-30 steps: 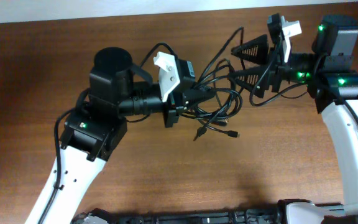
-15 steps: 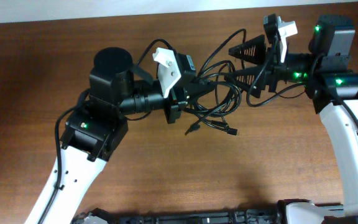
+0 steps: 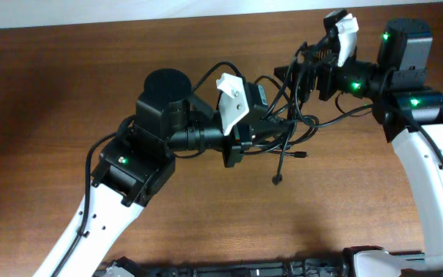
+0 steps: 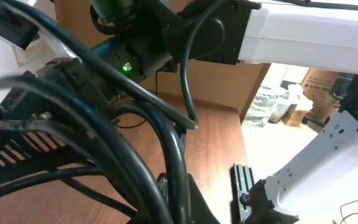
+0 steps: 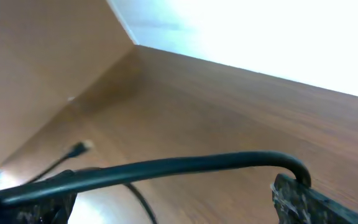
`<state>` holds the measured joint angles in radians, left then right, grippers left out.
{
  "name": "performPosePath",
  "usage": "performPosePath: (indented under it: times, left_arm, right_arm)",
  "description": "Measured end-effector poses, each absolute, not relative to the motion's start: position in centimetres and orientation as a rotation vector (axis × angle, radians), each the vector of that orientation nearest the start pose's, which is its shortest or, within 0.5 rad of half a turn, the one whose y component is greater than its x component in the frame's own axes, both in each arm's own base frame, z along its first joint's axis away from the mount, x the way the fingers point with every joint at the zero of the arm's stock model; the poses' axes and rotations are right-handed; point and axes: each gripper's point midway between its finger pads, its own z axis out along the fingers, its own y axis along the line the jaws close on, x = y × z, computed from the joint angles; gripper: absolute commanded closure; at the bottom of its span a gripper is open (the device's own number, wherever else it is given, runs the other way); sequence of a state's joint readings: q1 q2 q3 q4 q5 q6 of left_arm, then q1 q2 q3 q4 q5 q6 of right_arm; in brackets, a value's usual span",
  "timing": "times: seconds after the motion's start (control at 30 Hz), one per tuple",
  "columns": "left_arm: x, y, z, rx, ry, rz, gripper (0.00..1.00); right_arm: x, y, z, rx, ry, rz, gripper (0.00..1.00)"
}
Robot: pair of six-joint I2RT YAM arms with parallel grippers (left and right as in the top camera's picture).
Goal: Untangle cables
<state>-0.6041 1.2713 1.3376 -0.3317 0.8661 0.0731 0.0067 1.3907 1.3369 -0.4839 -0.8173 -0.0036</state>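
Wooden table (image 3: 344, 208) is seen beneath the cables (image 3: 283, 146) gripped by the left end effector (image 3: 266, 123); one strand should be taken by the wide-open right end effector (image 3: 300, 73) and drawn slowly.

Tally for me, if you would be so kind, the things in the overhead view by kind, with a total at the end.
Robot arms: 2
Tangled cable bundle: 1 (the single cords in it cannot be counted)
Dangling plug ends: 2
Table: 1
Total: 6
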Motion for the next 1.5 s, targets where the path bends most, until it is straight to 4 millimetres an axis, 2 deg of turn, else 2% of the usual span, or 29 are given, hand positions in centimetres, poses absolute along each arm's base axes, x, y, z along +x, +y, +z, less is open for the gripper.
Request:
performPosePath:
  times: [0.23,0.43,0.57,0.67,0.8,0.97,1.13,1.27,1.4,1.5]
  left_arm:
    - [22.4,-31.3,39.3,1.184,1.485,-1.161,1.0]
    - [24.0,-29.8,39.4,1.127,1.516,-1.115,1.0]
    - [24.3,-27.7,40.9,1.084,1.49,-1.072,1.0]
    - [23.8,-26.2,42.4,1.065,1.45,-1.047,1.0]
    - [22.7,-25.0,43.9,1.069,1.399,-1.042,1.0]
    - [22.5,-25.0,43.9,1.077,1.395,-1.054,1.0]
    - [22.8,-25.2,43.5,1.08,1.405,-1.064,1.0]
    - [23.5,-25.4,42.9,1.075,1.426,-1.062,1.0]
    - [24.1,-25.6,42.3,1.086,1.431,-1.052,1.0]
    - [24.6,-25.8,41.8,1.089,1.443,-1.051,1.0]
  right_arm:
    - [39.5,10.6,31.5,-0.383,2.025,0.719,0.01]
    - [40.2,6.9,30.9,-0.266,2.06,0.643,0.01]
    - [40.4,3.5,30.1,-0.155,2.098,0.585,0.01]
    - [40.3,1.5,29.5,-0.083,2.126,0.547,0.01]
    - [40.3,-1.2,27.7,0.019,2.19,0.481,0.01]
    - [39.2,0.7,27.4,-0.128,2.198,0.572,0.01]
    - [37.8,3.4,28.3,-0.312,2.131,0.724,0.01]
    - [35.7,6.8,31.2,-0.553,1.925,0.958,0.01]
    - [33.5,8.7,33.9,-0.701,1.728,1.126,0.01]
    - [32.4,9.4,35.0,-0.755,1.643,1.197,0.02]
